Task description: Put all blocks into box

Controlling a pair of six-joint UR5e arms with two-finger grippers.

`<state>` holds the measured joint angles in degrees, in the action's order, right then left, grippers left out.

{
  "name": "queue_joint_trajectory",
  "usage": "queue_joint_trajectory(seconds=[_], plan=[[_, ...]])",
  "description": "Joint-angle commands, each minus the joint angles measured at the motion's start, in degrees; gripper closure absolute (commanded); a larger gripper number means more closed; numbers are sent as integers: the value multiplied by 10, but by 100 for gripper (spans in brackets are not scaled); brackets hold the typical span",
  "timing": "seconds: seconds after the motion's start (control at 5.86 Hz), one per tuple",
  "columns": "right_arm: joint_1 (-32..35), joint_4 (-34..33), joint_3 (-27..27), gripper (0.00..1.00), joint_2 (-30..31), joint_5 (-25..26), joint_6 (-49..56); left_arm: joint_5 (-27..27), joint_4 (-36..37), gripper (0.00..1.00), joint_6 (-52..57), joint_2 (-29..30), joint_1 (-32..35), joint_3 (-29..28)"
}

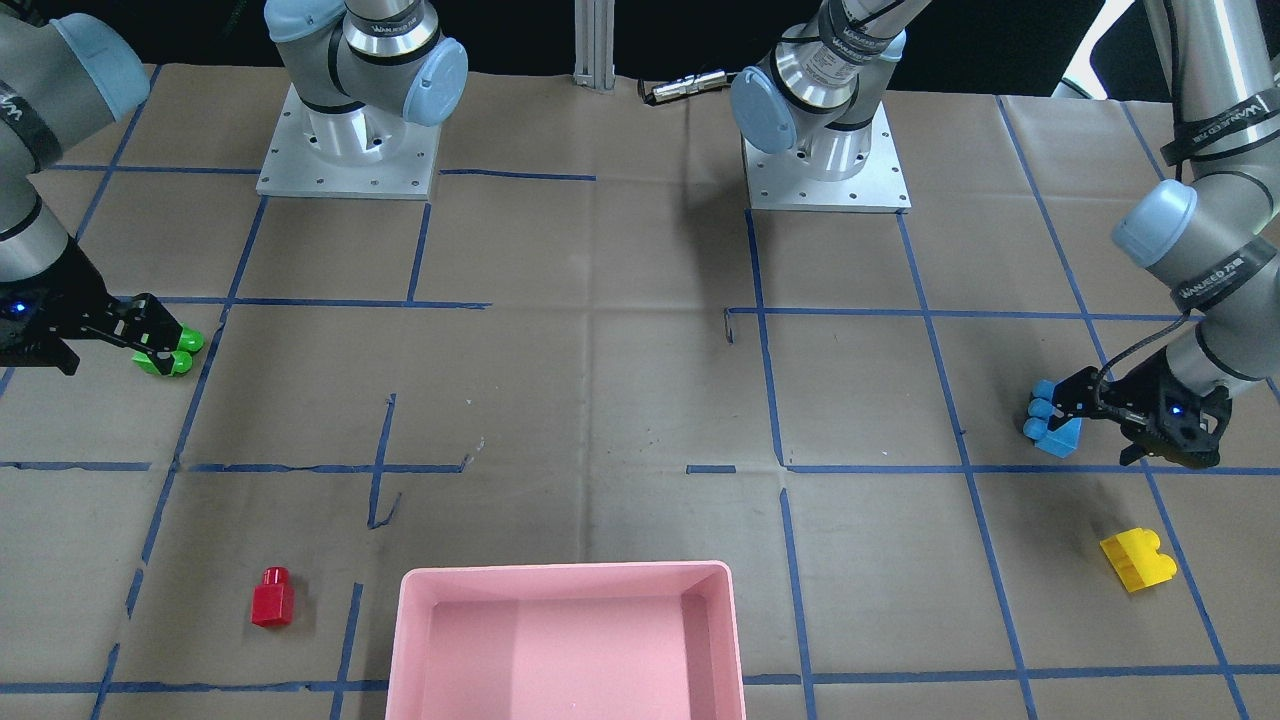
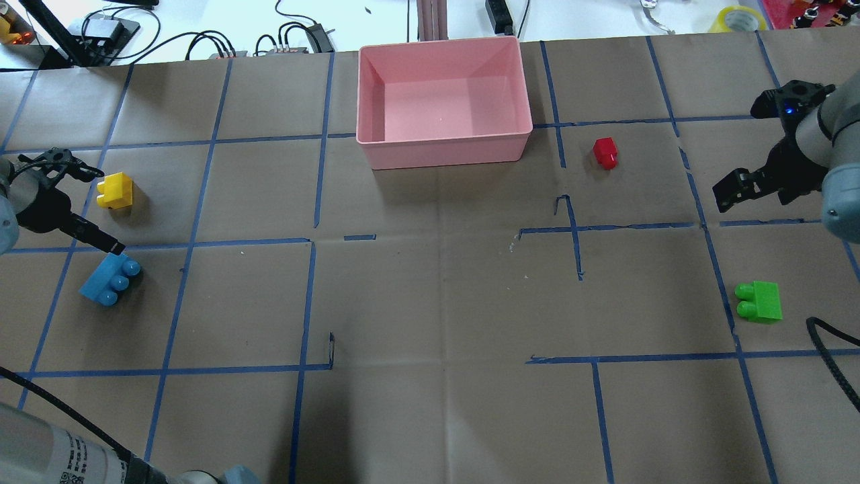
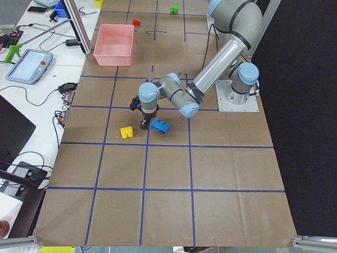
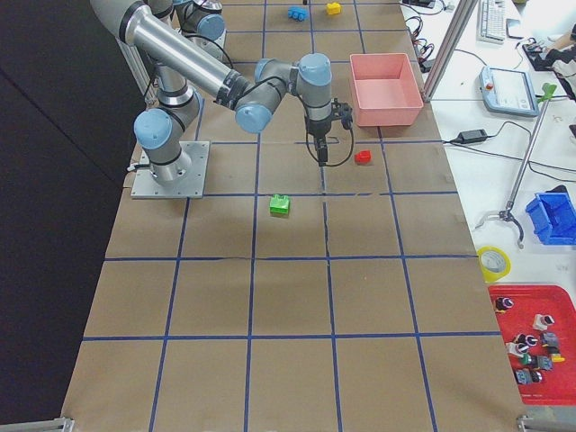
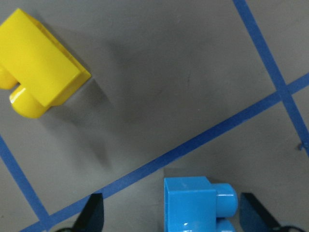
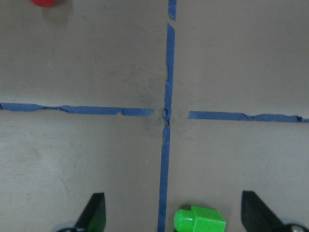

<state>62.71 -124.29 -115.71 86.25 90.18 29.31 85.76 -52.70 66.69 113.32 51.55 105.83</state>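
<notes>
My left gripper (image 2: pixel 101 240) is open and hovers just above the light blue block (image 2: pixel 107 282). In the left wrist view the blue block (image 5: pixel 195 204) lies between the two fingertips (image 5: pixel 94 212). The yellow block (image 2: pixel 115 191) lies close by. My right gripper (image 2: pixel 732 191) is open and empty, raised over the table between the red block (image 2: pixel 606 152) and the green block (image 2: pixel 759 301). In the right wrist view the green block (image 6: pixel 200 221) shows at the bottom edge. The pink box (image 2: pixel 443 151) stands empty at the far middle of the table.
Blue tape lines cross the brown paper table cover. Both arm bases (image 1: pixel 348 150) stand at the robot's side. Cables and tools (image 2: pixel 295 33) lie past the far edge behind the box. A black cable (image 2: pixel 833 349) hangs at the right.
</notes>
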Motion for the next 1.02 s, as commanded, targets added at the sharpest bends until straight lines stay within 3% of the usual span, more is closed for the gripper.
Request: queue_joint_trajectory(seconds=[0.0,0.17,0.68,0.85], plan=[[-23,-22,-58,0,-6,4,6,0,51,1,-1,6,-1,41],[-42,-79,-91,0,-6,23,3,3,54,1,5,5,-2,45],[-100,-86,-116,1,-11,25,4,12,44,1,31,-1,-13,53],[-102,-86,-116,1,-27,25,4,11,44,6,52,6,-24,56]])
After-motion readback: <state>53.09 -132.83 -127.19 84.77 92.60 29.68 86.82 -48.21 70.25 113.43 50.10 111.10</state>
